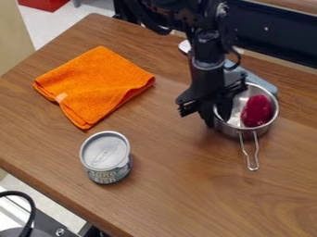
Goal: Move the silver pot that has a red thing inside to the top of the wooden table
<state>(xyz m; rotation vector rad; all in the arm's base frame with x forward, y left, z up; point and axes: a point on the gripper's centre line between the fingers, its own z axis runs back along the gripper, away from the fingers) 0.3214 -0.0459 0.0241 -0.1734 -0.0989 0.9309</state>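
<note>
Pincer (217, 119) is hanging in the camera view at the rim of the silver pot (267, 127), which is sitting just to its right on the wooden table (170, 190) and cradling a red thing (256, 111). Grasping appears to be the step in hand; whether the pincer is spread or squeezing the pot's wall, one cannot tell. Securing that rim, then carrying the pot toward the table's top edge, beyond the pincer, is seemingly coming next.
</note>
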